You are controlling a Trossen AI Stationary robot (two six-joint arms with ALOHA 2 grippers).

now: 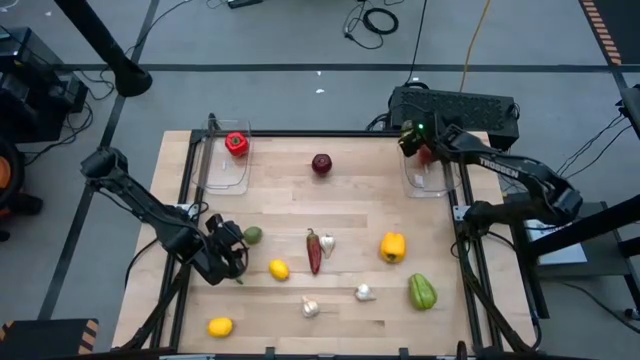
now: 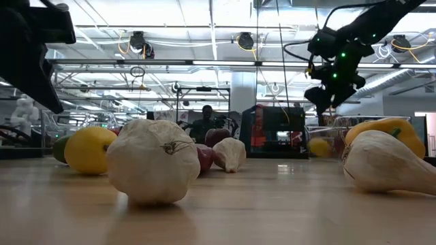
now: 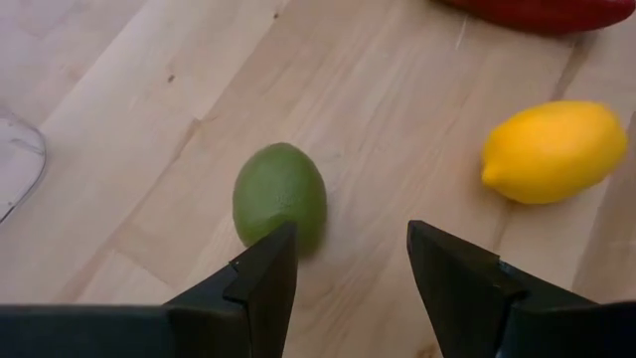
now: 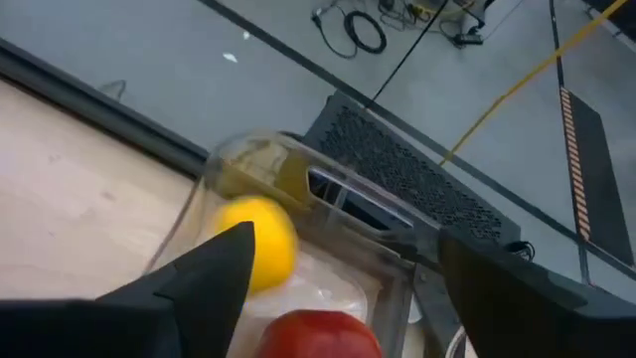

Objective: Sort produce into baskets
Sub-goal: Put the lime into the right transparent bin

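Two grippers, both of mine, hold nothing. My right gripper point(image 4: 343, 273) hangs with fingers spread wide over the clear bin point(image 1: 428, 176) at the table's one o'clock corner, where a yellow lemon point(image 4: 260, 244) and a glossy red fruit point(image 4: 320, 335) lie. My left gripper point(image 3: 350, 264), parted, hovers by a smooth green lime point(image 3: 280, 194) at eight o'clock.

Bare wood lies open between the dark red apple point(image 1: 321, 163) and the central cluster. There the red chili point(image 1: 313, 251) and garlic point(image 1: 327, 243) touch, blocking passage; lemon point(image 1: 279, 269) and lime point(image 1: 253, 235) crowd the left gripper point(image 1: 238, 251).
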